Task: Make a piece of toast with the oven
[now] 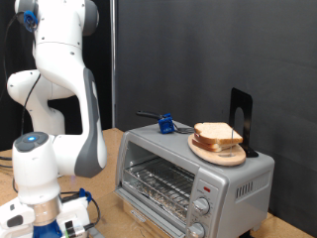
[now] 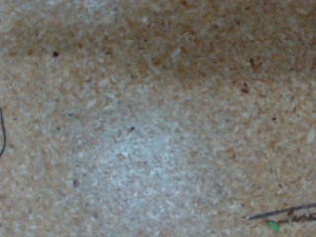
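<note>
Toast [image 1: 217, 135] flat on plate [image 1: 220, 154] atop oven [image 1: 188, 178]; claw state unclear.

backdrop: black curtain [image 1: 198, 50] | surface: speckled chipboard tabletop [image 2: 158, 118]

One boxy silver-grey metal toaster oven [image 1: 193, 176] with a glass door stands in the exterior view, with two round knobs [image 1: 199, 215] visible at its front right. One round wooden plate [image 1: 217, 152] sits on its top, carrying a stack of flat pale bread slices with tan crust [image 1: 216, 134]; their exact number cannot be told. One small blue object [image 1: 165, 124] and one black upright stand [image 1: 241, 120] also rest there. One white robot arm [image 1: 57, 89] shows
</note>
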